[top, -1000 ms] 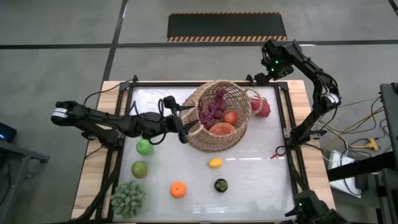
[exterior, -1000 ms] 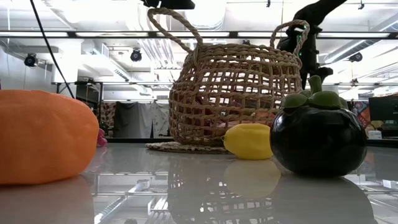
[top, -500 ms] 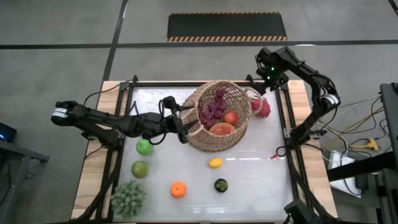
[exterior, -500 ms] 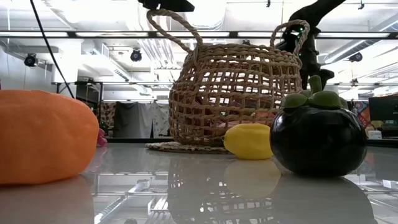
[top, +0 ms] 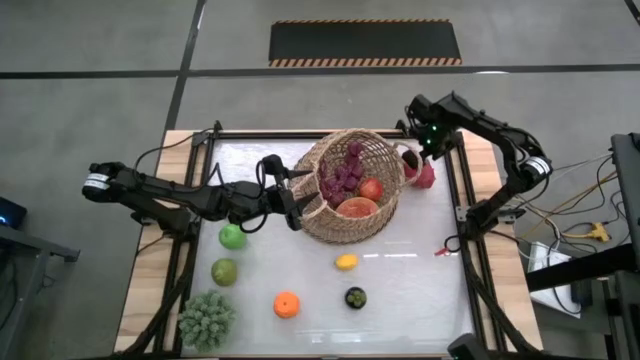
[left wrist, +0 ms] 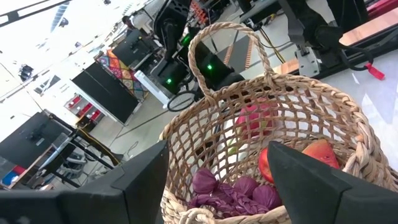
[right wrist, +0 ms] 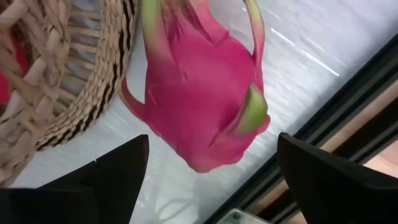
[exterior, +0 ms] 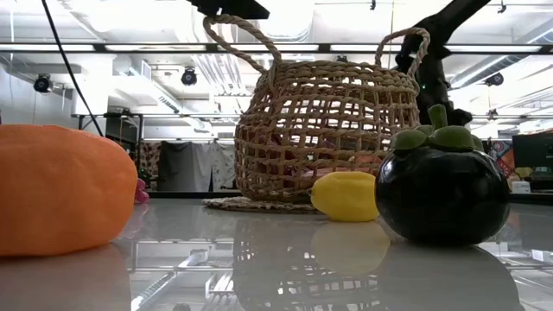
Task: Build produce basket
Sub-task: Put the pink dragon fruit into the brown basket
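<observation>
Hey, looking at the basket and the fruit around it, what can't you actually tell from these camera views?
- Left gripper at the round woven tan wicker basket's rim: high view too small and wrist view shows the fingertips but no clear contact, so grip unclear.
- Pink dragon fruit: right wrist view shows the open right gripper around it, contact unclear.
- Basket contents: purple grapes and red fruit show; anything beneath is hidden.
- Low view: the orange fruit is cut by the edge.

basket [top: 350,186] crowds dragon fruit [top: 421,172], table rail [top: 452,190] opposite, above clear
</observation>
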`<state>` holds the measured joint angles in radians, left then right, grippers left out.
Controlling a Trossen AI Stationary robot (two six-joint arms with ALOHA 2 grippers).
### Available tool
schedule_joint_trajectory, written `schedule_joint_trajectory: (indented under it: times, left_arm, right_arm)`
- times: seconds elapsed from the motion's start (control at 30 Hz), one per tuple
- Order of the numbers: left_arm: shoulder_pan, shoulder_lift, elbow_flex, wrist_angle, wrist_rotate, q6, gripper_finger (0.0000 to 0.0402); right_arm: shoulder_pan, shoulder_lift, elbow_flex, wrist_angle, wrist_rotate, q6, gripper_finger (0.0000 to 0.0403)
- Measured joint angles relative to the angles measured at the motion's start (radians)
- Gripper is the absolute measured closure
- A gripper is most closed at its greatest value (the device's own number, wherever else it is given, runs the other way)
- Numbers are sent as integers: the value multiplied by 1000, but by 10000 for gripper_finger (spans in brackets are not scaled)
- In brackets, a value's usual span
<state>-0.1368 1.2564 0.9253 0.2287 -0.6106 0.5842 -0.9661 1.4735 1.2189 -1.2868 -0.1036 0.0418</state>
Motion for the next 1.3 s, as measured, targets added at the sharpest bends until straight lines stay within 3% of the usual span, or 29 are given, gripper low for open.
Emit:
schedule_joint_trajectory:
  times: [0.57, 0.97, 1.3]
  left_arm:
    - [0, 0, 0, 0, 0, 0, 147]
    - [0, 0, 0, 1, 0, -2, 147]
    - [0, 0, 0, 3, 1, -5, 147]
  right_arm:
    - [47, -2, -153, 168, 9, 11, 64]
    - [47, -2, -158, 198, 3, 10, 175]
    - [46, -31, -104, 203, -8, 0, 187]
